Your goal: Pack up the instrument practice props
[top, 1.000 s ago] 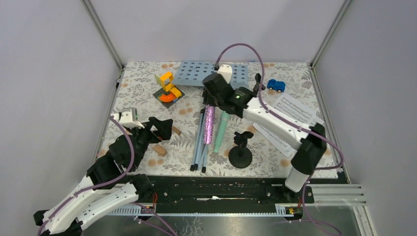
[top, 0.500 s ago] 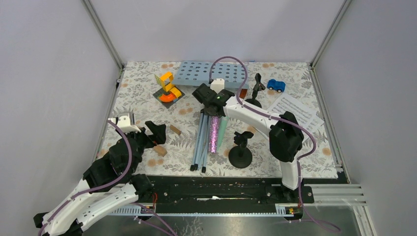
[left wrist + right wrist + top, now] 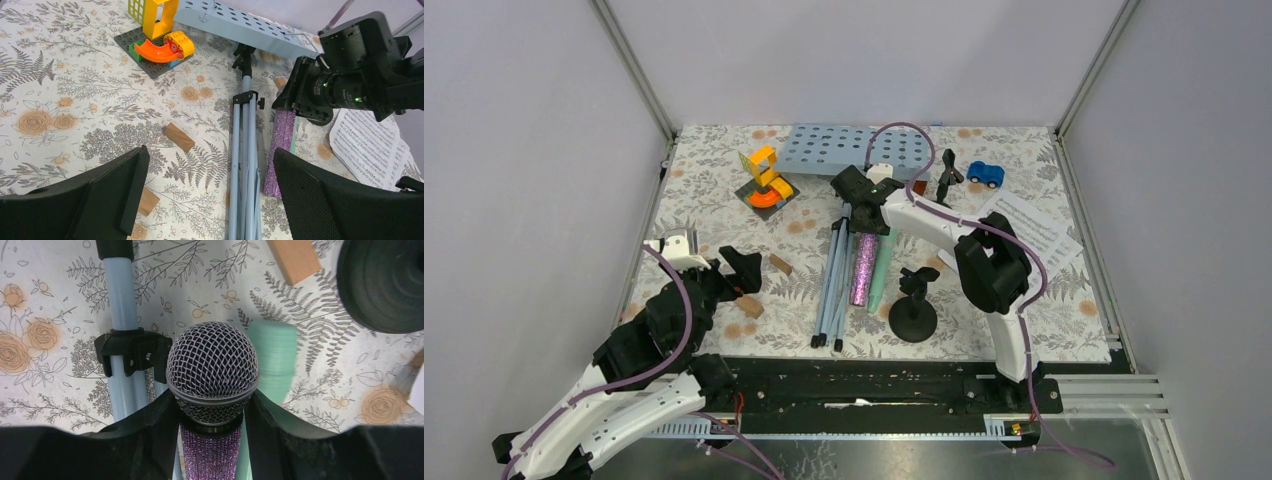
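The right hand (image 3: 212, 411) is clamped on the purple glitter microphone (image 3: 861, 272) below its mesh head, mid-surface between the tripod legs (image 3: 828, 290) and the mint-green microphone (image 3: 882, 268). Lifting by one end could swing its body into them. The left hand (image 3: 749, 272) gapes apart, near-left.

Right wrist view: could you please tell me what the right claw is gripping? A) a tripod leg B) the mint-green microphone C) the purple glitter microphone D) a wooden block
C: the right claw clamps the purple glitter microphone just below its mesh head.

A robot lab test cell: plain grey walls (image 3: 524, 200), aluminium corner posts (image 3: 635, 68), a floral-covered table (image 3: 704, 200), a black mounting rail (image 3: 864, 385).
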Robot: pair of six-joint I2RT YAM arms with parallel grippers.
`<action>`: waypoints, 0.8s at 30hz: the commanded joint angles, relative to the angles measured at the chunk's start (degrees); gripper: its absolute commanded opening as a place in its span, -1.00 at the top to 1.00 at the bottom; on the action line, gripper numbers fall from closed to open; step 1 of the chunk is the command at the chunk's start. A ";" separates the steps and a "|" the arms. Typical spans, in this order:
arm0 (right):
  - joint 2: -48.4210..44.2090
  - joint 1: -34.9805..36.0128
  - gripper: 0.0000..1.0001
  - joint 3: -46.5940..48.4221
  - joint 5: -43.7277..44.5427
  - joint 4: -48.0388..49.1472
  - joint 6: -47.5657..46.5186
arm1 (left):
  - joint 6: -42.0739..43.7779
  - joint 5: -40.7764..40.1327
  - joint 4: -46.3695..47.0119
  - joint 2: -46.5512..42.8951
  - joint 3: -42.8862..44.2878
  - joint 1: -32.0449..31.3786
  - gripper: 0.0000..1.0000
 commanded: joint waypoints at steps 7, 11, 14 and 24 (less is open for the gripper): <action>1.93 -0.15 0.11 1.01 -1.89 2.53 0.18 | -0.10 -0.45 0.54 0.72 0.20 0.16 -0.98; 1.01 -0.18 -0.15 0.67 -1.84 2.46 -0.28 | -0.14 -0.45 0.53 0.67 0.14 0.16 -0.98; -0.34 -0.19 -0.28 0.59 -1.62 2.29 -0.82 | -0.14 -0.45 0.55 0.67 0.13 0.12 -0.97; -9.42 -0.05 -0.39 2.84 -4.85 3.50 -6.17 | -0.18 -0.71 0.54 0.81 0.09 0.13 -0.98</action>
